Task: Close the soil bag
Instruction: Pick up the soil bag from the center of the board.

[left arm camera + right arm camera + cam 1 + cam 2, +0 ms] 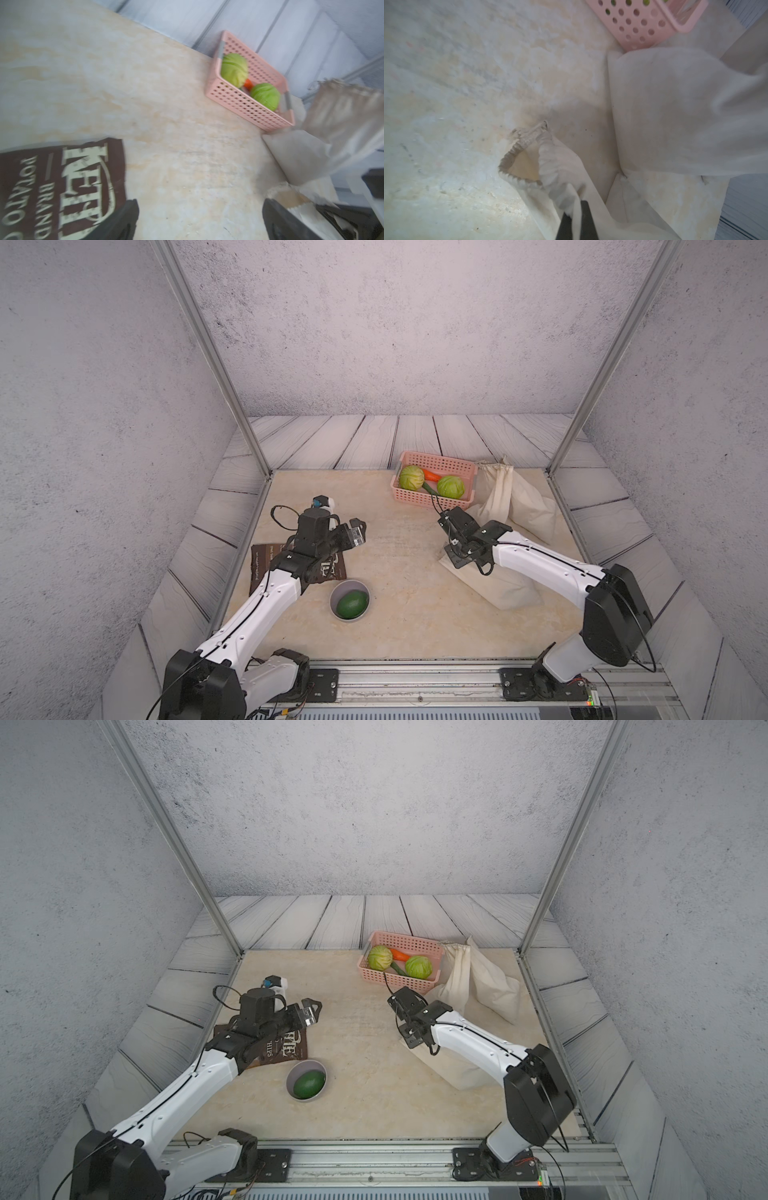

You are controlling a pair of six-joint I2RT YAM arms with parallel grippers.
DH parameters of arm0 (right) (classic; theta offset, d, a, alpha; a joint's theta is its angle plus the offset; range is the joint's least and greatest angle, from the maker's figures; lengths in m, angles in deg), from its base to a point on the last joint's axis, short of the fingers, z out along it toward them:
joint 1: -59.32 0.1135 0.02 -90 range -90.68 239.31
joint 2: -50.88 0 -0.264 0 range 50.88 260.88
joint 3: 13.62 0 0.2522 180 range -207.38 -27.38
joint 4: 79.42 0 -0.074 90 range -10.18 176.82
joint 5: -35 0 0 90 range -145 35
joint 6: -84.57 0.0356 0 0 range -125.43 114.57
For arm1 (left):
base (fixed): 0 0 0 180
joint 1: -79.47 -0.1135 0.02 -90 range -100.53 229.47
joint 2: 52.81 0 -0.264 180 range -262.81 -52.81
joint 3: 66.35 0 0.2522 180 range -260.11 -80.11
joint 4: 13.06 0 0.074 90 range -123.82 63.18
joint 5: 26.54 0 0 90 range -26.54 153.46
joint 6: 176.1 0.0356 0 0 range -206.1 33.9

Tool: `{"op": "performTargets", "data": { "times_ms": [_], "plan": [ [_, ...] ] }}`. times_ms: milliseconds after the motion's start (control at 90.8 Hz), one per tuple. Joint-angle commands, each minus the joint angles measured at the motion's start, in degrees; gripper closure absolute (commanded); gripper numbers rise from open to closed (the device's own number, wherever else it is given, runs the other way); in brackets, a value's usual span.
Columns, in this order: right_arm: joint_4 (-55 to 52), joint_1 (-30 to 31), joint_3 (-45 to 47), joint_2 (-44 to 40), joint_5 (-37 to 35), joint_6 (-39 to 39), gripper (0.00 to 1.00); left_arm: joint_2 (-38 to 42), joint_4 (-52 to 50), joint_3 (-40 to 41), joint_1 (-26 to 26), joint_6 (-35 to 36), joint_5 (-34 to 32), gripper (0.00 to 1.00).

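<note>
On the right side of the table, under my right arm, the soil bag lies flat with its mouth towards the middle. The right gripper is pressed together on a fold of the gathered rim, pinching cloth. The mouth gapes open, so I judge I'm only at the first hold. What looks like the drawstring's frayed end sticks out on the far side of the opening. The left gripper hangs spread wide and empty above the chip bag, well apart. Next I'd bring it across to take that cord and pull against the right hold, keeping clear of the pink basket.
</note>
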Motion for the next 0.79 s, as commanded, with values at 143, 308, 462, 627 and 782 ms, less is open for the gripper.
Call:
{"op": "performTargets", "data": {
  "times_ms": [143, 308, 462, 627, 782],
  "plan": [
    [7.90, 0.09, -3.08, -9.55, 10.17, -4.66, 1.00, -4.48, 8.51, -6.11, 4.69, 4.91, 15.93, 0.19],
    [9.46, 0.09, -1.24, -11.20, 14.04, -6.19, 1.00, -10.48, 9.64, -10.16, 5.79, 4.79, 21.62, 0.35],
    [13.45, 0.09, 3.17, -13.93, 18.39, -7.81, 1.00, -14.44, 9.10, -13.87, 6.72, 6.08, 21.77, 0.36],
    [14.78, 0.09, 3.90, -15.04, 20.03, -8.36, 1.00, -20.15, 5.23, -19.42, 8.92, 10.06, 23.14, 0.36],
    [15.18, 0.09, 4.23, -15.77, 21.82, -9.21, 1.00, -24.40, -2.34, -25.52, 12.94, 19.23, 18.06, 0.35]
  ]
}}
